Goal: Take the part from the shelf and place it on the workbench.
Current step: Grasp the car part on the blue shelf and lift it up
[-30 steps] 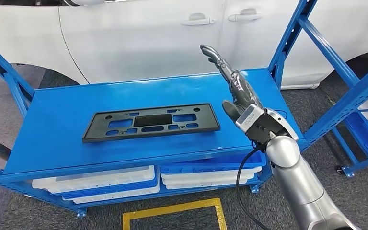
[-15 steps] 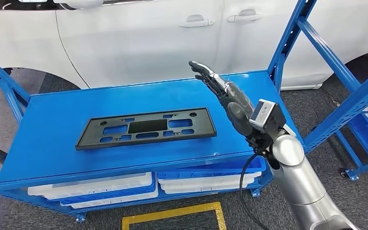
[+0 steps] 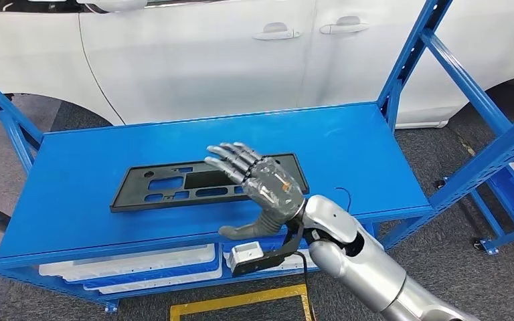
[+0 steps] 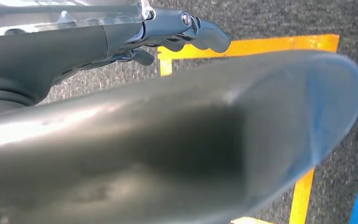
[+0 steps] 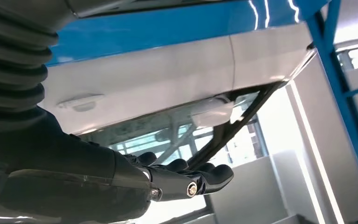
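Head view: a flat black part (image 3: 204, 182), a long rectangular plate pierced by several cut-outs, lies on the top deck of a blue shelf (image 3: 94, 154), near the deck's middle. The right hand (image 3: 258, 184) hangs over the right end of the part, palm turned sideways, its fingers (image 3: 231, 157) stretched out and apart, the thumb pointing down toward the front edge of the deck; it holds nothing. Whether the fingers touch the part cannot be told. The silver forearm enters from the lower right, with a black cable looping beneath the wrist.

On the shelf's lower level, white trays (image 3: 130, 254) sit stacked with blue trays (image 3: 154, 269) in two side-by-side piles; their contents are hidden by the deck above. A white car (image 3: 207, 53) stands just behind the shelf, its door handles visible. A yellow floor marking (image 3: 241, 294) lies on the grey floor in front.

Right wrist view: the right hand's dark fingers (image 5: 200, 179) extend straight, nothing between them.

Left wrist view: the left hand (image 4: 182, 32) shows against the grey floor, fingers open; they hold nothing.
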Tool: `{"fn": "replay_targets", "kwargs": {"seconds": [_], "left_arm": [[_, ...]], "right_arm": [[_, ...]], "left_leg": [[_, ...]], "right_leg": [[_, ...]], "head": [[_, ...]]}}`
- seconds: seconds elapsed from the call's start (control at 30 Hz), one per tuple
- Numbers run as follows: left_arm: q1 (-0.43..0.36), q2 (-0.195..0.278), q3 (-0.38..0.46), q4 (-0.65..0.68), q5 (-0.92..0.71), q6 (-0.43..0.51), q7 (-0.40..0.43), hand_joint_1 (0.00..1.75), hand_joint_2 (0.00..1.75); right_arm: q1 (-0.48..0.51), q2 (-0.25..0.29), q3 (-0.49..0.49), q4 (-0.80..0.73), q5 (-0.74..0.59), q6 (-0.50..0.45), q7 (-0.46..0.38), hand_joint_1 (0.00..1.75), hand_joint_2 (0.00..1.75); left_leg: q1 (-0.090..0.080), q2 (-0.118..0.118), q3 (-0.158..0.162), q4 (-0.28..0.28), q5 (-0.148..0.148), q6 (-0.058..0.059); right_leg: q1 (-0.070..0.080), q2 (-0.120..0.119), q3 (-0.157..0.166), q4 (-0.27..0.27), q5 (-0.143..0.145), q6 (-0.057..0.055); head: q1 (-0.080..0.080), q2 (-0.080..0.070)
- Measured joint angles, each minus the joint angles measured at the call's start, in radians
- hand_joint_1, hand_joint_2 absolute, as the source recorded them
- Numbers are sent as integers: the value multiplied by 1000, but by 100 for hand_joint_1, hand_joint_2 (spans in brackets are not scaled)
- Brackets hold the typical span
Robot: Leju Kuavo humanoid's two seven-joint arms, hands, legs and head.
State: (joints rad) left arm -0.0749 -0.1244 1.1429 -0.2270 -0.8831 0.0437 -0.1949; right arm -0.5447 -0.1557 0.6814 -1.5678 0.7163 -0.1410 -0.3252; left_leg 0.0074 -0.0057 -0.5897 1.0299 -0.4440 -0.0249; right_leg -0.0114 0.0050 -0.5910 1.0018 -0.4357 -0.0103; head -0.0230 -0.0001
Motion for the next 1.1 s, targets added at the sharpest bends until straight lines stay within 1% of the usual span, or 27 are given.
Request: {"fn": "replay_targets", "kwargs": {"seconds": [0.03, 0.07, 0.13, 0.17, 0.2, 0.23, 0.27, 0.3, 0.33, 0.37, 0.4, 0.5, 0.53, 0.57, 0.6, 0.67, 0.7, 0.73, 0.77, 0.8, 0.83, 0.87, 0.9, 1.0, 1.03, 1.07, 1.1], "left_arm": [[0, 0, 0, 0, -2, 0, 0, 0, 0], [-2, 0, 0, 0, -7, -1, -1, 0, 0], [-2, 0, 1, 0, -13, -1, -5, 0, 0], [-3, 0, 1, 0, -15, -1, -7, 0, 0], [-2, 0, 1, 0, -16, -1, -7, 0, 0], [-1, 0, 1, 0, -16, -1, -8, 0, 0], [0, -1, 1, 0, -16, -1, -8, 0, 0], [0, -1, 1, 0, -17, -1, -8, 0, 0], [0, -2, 1, 0, -19, -1, -9, 0, 0], [-1, -2, 1, 0, -21, -2, -9, 0, 0], [-1, -2, 1, 0, -23, -2, -9, 0, 0], [-2, -2, 1, 0, -29, -1, -12, 0, 0], [-2, -2, 1, 0, -32, 0, -13, 0, 0], [-2, -2, 0, 0, -36, 0, -14, 0, 0], [-2, -2, 0, 0, -40, -1, -15, 0, 0], [-1, -2, 0, 0, -47, -6, -17, 0, 0], [-1, -2, 0, 0, -50, -9, -17, 0, 0], [0, -1, 0, 0, -52, -11, -18, 0, 0], [0, 0, 0, 0, -54, -13, -18, 0, 0], [-1, 2, 0, 0, -56, -14, -18, 0, 0], [-1, 3, 0, 0, -56, -15, -18, 0, 0], [-2, 4, 0, 0, -57, -15, -19, 0, 0], [-2, 5, 0, 0, -57, -15, -19, 0, 0], [-1, 6, 0, 0, -58, -16, -19, 0, 0], [0, 6, 0, 0, -59, -16, -19, 0, 0], [-1, 6, 0, 0, -59, -16, -18, 0, 0], [-1, 7, 0, 0, -59, -16, -18, 0, 0]], "right_arm": [[-1, 3, 40, 17, 52, -37, -11, 0, 175], [-10, 9, 106, 48, 108, -81, -24, 0, 175], [-28, 20, 220, 112, 167, -134, -39, 0, 175], [-36, 24, 257, 136, 176, -143, -40, 0, 175], [-36, 25, 270, 147, 177, -144, -39, 0, 175], [-38, 26, 280, 156, 177, -145, -39, 0, 175], [-41, 28, 288, 162, 178, -145, -38, 0, 175], [-47, 30, 295, 168, 180, -147, -38, 0, 175], [-55, 33, 303, 174, 185, -149, -37, 0, 175], [-65, 37, 312, 183, 190, -153, -35, 0, 175], [-74, 44, 322, 194, 195, -157, -31, 0, 175], [-102, 77, 354, 252, 206, -172, -9, 0, 175], [-114, 95, 363, 279, 210, -179, 3, 0, 175], [-127, 115, 370, 307, 215, -188, 17, 0, 175], [-140, 137, 377, 344, 224, -201, 34, 0, 175], [-161, 182, 388, 431, 242, -229, 69, 0, 175], [-170, 202, 392, 478, 249, -242, 84, 0, 175], [-177, 222, 394, 521, 253, -252, 93, 0, 175], [-185, 240, 395, 558, 255, -259, 98, 0, 175], [-193, 258, 396, 595, 257, -266, 102, 0, 175], [-202, 275, 396, 629, 259, -270, 104, 0, 175], [-211, 289, 396, 661, 261, -273, 106, 0, 175], [-219, 303, 396, 691, 263, -274, 108, 0, 175], [-229, 338, 396, 768, 268, -276, 110, 0, 175], [-230, 348, 396, 789, 271, -278, 110, 0, 175], [-232, 356, 396, 806, 274, -280, 110, 0, 175], [-232, 362, 396, 822, 277, -283, 110, 0, 175]], "left_leg": [[-3, -1, 7, -17, 1, 7], [-3, 0, 15, -35, 3, 20], [-2, 0, 17, -42, 8, 38], [-1, 1, 19, -44, 10, 44], [-2, 0, 19, -43, 9, 45], [-2, -1, 19, -41, 8, 45], [-3, -1, 20, -39, 6, 44], [-4, -2, 20, -37, 5, 42], [-6, -2, 20, -34, 2, 38], [-8, -2, 19, -31, 0, 34], [-10, -2, 18, -30, -2, 29], [-8, -1, 18, -28, -7, 12], [-7, -1, 12, -13, -18, 6], [-5, 0, -3, 22, -40, 0], [-3, 0, -30, 80, -72, -5], [1, 0, -98, 221, -131, -13], [3, 0, -121, 263, -139, -16], [4, 0, -122, 262, -126, -17], [5, 0, -104, 218, -94, -17], [6, 0, -69, 144, -53, -15], [5, 0, -31, 67, -21, -12], [3, 0, -4, 9, -1, -7], [1, -1, 12, -24, 7, -2], [0, -1, 15, -37, 7, 16], [2, 0, 17, -40, 9, 23], [4, 1, 18, -44, 12, 29], [5, 2, 20, -46, 13, 34]], "right_leg": [[1, 0, 0, -1, 0, 6], [1, 0, -19, 41, -25, 16], [-1, -1, -84, 184, -97, 31], [-2, -2, -122, 267, -133, 35], [-2, -2, -137, 298, -136, 35], [-2, -2, -134, 287, -119, 34], [-1, -2, -110, 236, -87, 31], [-1, -2, -74, 162, -51, 26], [1, -2, -40, 92, -25, 22], [3, -2, -17, 42, -10, 18], [5, -1, -5, 16, -5, 14], [5, 1, -3, 6, -4, -1], [3, 1, -2, 3, -2, -6], [1, 0, 0, -1, 0, -11], [0, -1, 0, -1, 0, -14], [1, -1, 0, -1, 0, -17], [1, -2, 0, -1, -1, -17], [1, -1, 1, -1, -1, -17], [1, -1, 3, -1, -2, -16], [1, 0, 6, -1, -3, -15], [3, 0, 8, 0, -5, -12], [4, 1, 8, 0, -6, -8], [6, 1, 8, 1, -7, -4], [6, 1, 7, 1, -8, 11], [5, 0, 3, 12, -18, 16], [5, 0, -11, 44, -39, 21], [5, 0, -36, 98, -69, 24]], "head": [[0, 0], [1, 0], [2, 0], [2, 0], [2, 0], [2, 0], [2, 0], [2, 0], [2, 0], [2, 0], [2, 0], [1, 0], [1, 0], [0, 0], [-1, 0], [-2, 0], [-2, 0], [-2, 0], [-2, 0], [-2, 0], [-2, 0], [-2, 0], [-2, 0], [-1, 0], [-1, 0], [0, 0], [1, 0]]}}
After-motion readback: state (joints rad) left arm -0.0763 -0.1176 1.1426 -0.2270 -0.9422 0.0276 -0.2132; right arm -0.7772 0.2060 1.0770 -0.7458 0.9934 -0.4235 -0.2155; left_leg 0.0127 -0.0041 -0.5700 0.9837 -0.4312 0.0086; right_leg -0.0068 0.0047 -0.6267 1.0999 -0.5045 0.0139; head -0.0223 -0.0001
